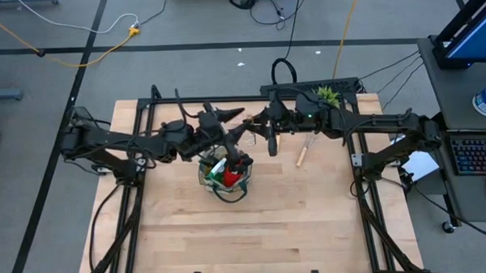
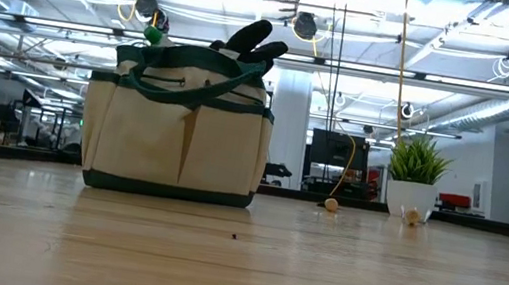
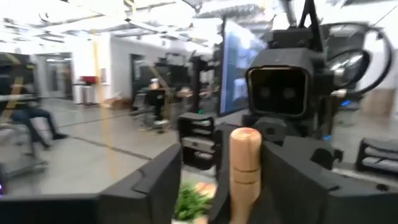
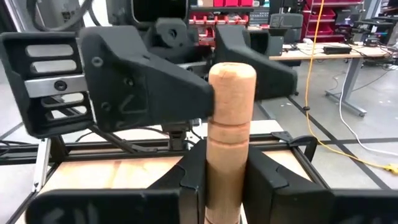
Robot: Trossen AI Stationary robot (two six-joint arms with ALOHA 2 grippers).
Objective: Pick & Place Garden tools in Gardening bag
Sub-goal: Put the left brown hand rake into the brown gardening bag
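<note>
Table (image 1: 254,233) first: both arms reach in from opposite sides and meet over the middle, wrists level and facing each other, well above the wood. The gardening bag (image 2: 177,121) stands below and a bit to the L arm's side of that meeting point, w/ a black glove (image 2: 255,37) poking out the top. Another garden tool (image 1: 304,155) lies on the table beside the bag, near the potted plant (image 2: 414,177).

Looks like a mid-air handover. The right gripper (image 4: 227,168) is clamped on the upright wooden handle of a hand rake, low down on it. The left gripper (image 3: 224,180) sits around the same handle higher up, open and not clamped on it; can't tell whether it's letting go or has yet to grip.

To do it well, IMO: whichever arm is giving it up shouldn't let go till the other one is firmly on. Then carry the hand rake over the bag mouth, clear of the loop handles, and lower it before release.
</note>
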